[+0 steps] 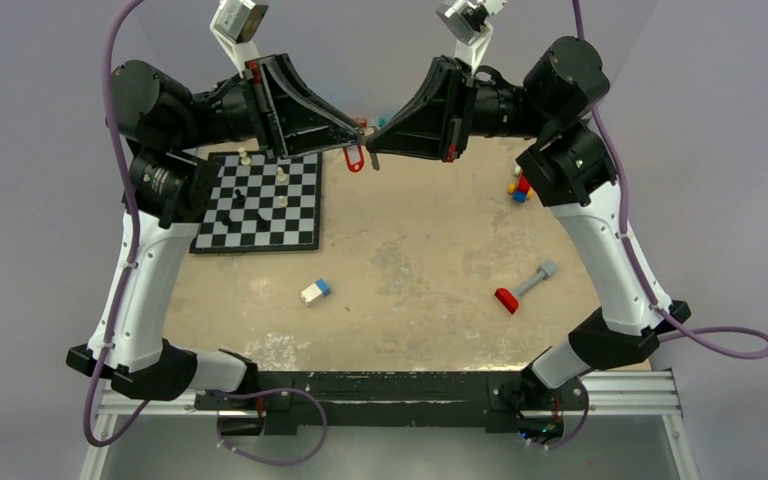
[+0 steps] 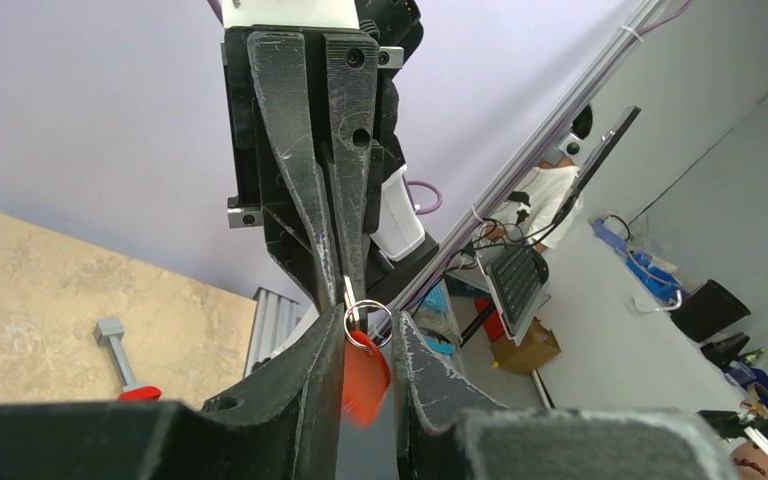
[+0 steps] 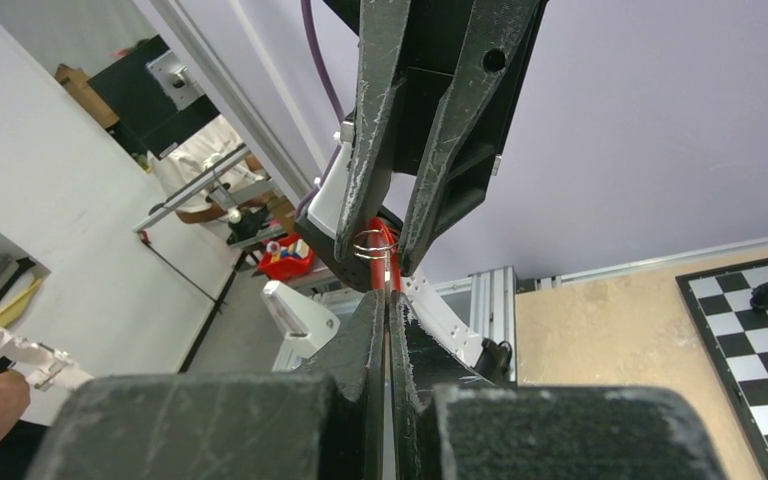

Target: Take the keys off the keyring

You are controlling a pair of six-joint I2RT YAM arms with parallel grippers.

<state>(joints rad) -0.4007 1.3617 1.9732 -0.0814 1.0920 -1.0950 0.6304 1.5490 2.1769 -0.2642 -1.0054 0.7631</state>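
Left gripper (image 1: 359, 131) narrowly parted, pinching the keyring (image 3: 373, 243), red tag (image 2: 364, 378) hanging beneath it, right gripper (image 1: 371, 149) clamped tight on a thin key (image 2: 348, 293), tips meeting in the air above the table's (image 1: 430, 250) far edge

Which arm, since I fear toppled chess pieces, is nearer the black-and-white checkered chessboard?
Left. The left arm reaches over the black-and-white chessboard's far edge; the right arm is off to its right.

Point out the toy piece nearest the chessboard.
The blue-and-white brick, just off the chessboard; the red-and-grey piece and coloured brick cluster lie farther right.
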